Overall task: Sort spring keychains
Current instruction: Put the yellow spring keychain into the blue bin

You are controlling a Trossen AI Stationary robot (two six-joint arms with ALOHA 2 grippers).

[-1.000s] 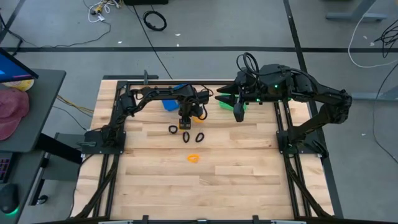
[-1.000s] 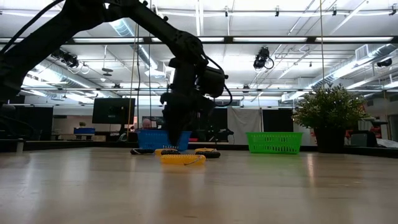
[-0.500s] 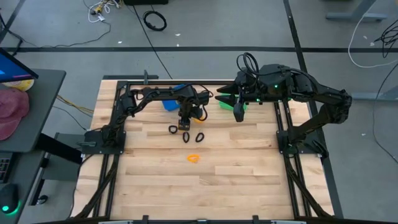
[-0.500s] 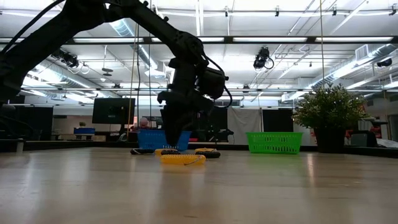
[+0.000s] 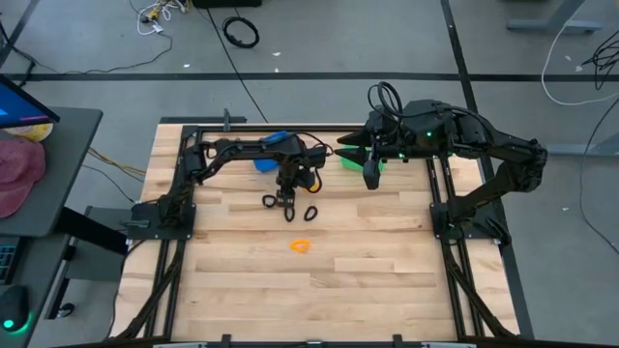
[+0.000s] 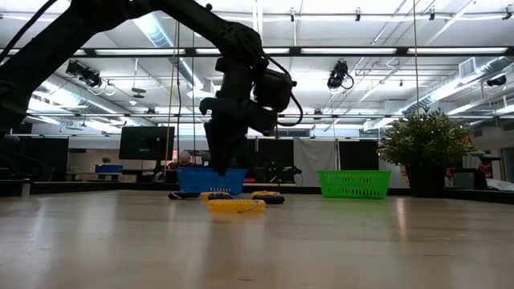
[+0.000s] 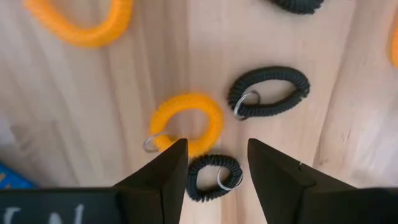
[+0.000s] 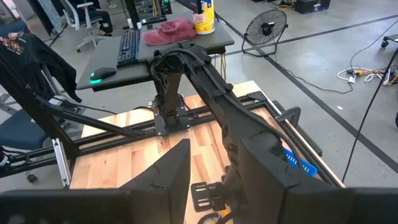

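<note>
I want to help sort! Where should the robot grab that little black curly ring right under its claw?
Probably from straight above. The small black spring keychain lies flat on the table, just below the open left tool. Pinch across the coiled band on the side away from its metal ring, one finger inside the loop, one outside. The orange keychain sits close beside it, so go carefully.

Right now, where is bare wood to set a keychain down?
The near half of the table, below the lone orange keychain, is bare. So is the strip right of the black keychains. It is crowded under the left gripper, by the blue basket.
</note>
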